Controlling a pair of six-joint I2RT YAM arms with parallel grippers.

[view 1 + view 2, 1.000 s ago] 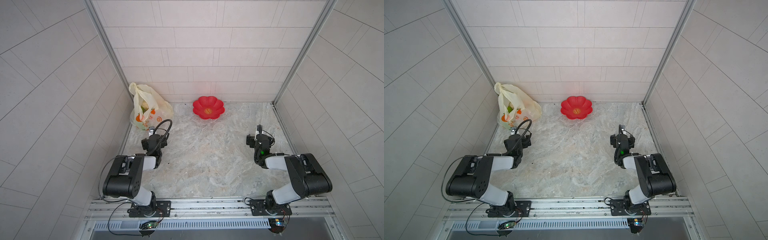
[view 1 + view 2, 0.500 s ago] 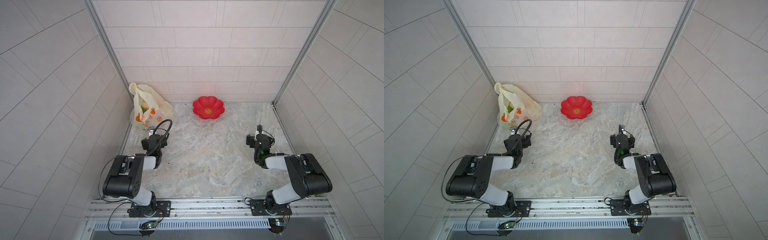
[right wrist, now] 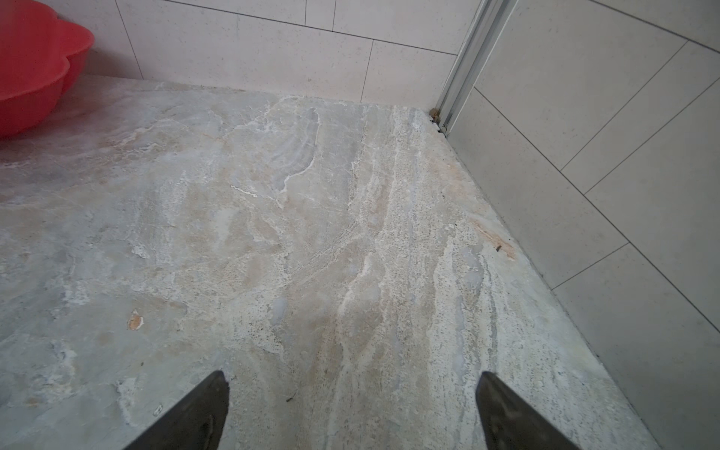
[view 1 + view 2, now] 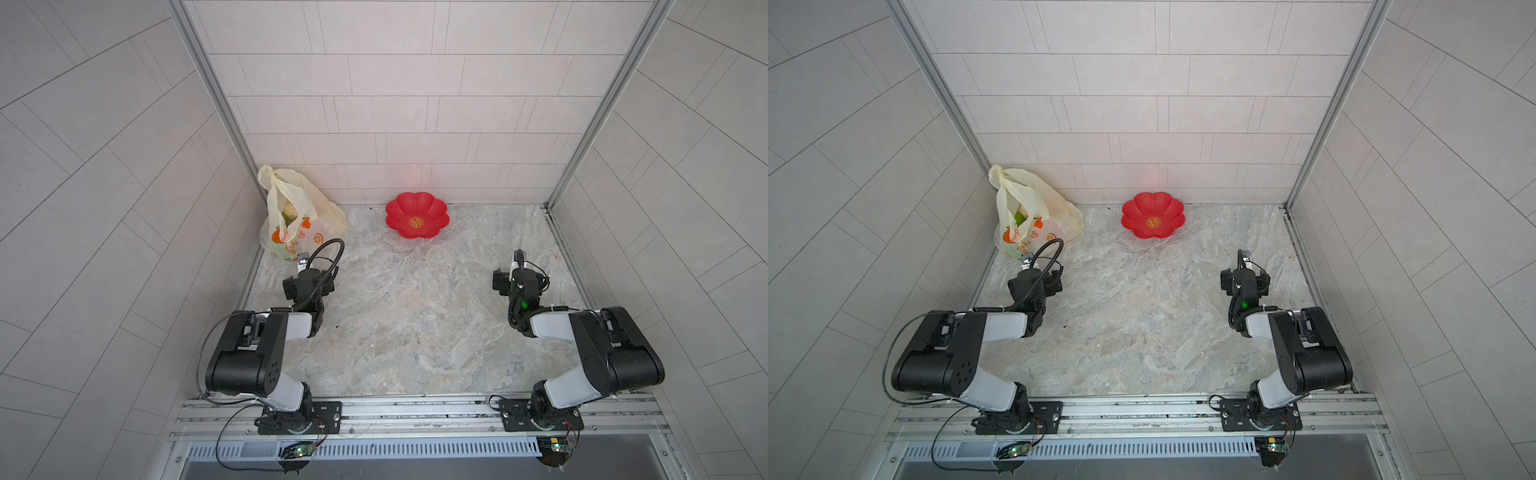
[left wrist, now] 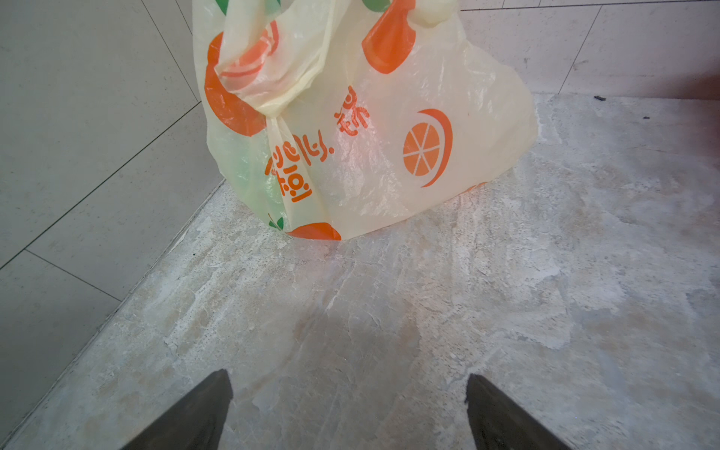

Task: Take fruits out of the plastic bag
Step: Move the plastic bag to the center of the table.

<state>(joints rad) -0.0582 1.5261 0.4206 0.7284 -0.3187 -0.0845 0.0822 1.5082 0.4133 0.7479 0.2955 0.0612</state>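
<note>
Pale-yellow film, likely light and slippery: the plastic bag (image 4: 291, 224) slumps near the red dish (image 4: 417, 215), on its left-arm side, fruits (image 4: 1018, 218) inside. Take it by a loop handle (image 4: 272, 183); your left hand (image 5: 346, 389) and right hand (image 3: 350, 389) gape empty.

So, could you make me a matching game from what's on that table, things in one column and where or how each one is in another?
Things:
1 plastic bag
2 red dish
3 green fruit
4 tabletop

Descriptions:
a inside the bag
b grey veined stone look
c far left corner
d empty, by the back wall

Pairs: 1-c, 2-d, 3-a, 4-b
</note>
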